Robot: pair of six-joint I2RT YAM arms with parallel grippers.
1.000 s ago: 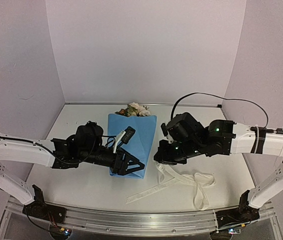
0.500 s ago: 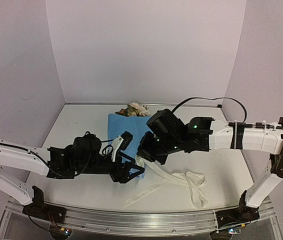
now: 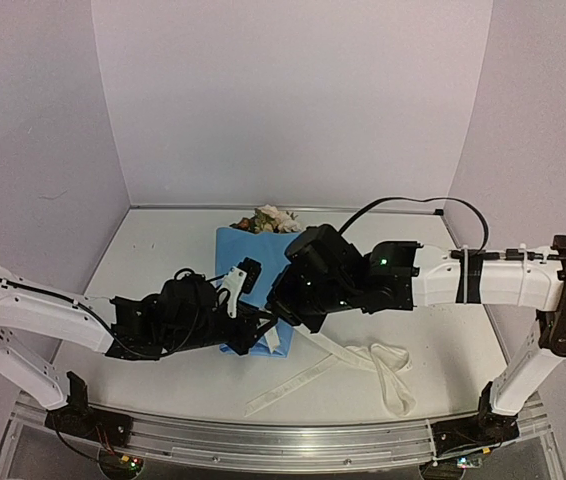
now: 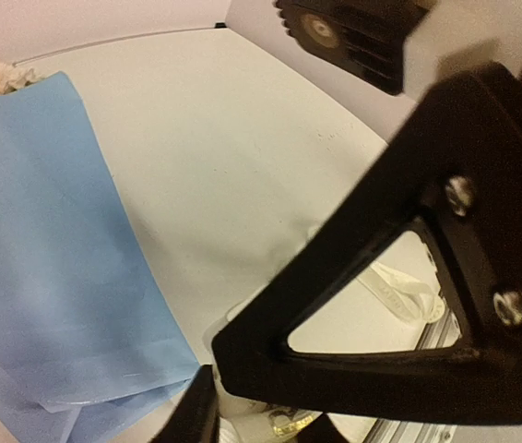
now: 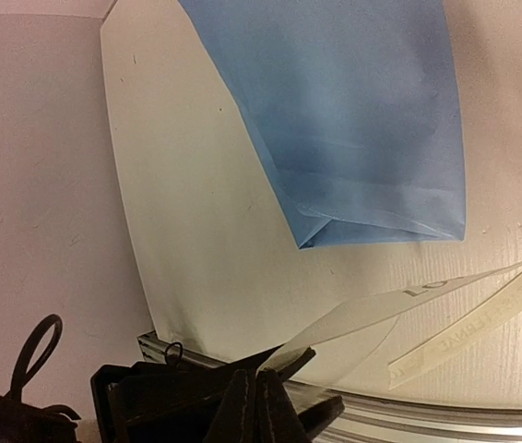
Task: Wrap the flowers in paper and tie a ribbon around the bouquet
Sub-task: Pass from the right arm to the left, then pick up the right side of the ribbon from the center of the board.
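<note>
Right gripper is clamping down on the ribbon, holding one end at the near corner of the bouquet; I'm judging this a hand-over for tying. Left gripper is moving in just beside it, but I can't make out its jaws. Bouquet is lying flat on the table: smooth light-blue paper, cream and rust flowers peeking out the far end.
</note>
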